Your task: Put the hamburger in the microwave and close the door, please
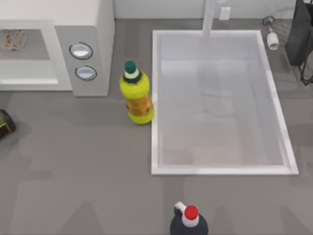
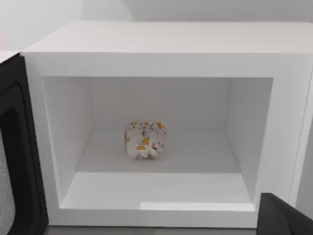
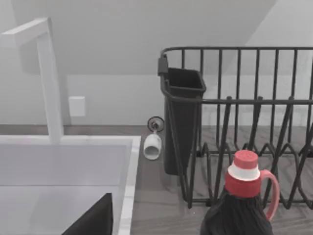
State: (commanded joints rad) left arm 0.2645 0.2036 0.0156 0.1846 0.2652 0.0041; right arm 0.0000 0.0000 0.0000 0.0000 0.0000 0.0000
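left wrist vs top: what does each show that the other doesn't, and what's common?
Left wrist: the hamburger sitting whole on the cavity floor, toward the back, and the door swung open at the cavity's side.

Top: the two silver dials, the yellow bottle standing between the microwave and the sink, and a dark bottle with a red cap at the near edge.

Both: the microwave with its open cavity and the hamburger inside, which the top view catches at its left edge.

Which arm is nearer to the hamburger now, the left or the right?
Left. Its wrist camera faces the hamburger inside the open microwave. The right arm's camera faces the sink and dish rack, away from it.
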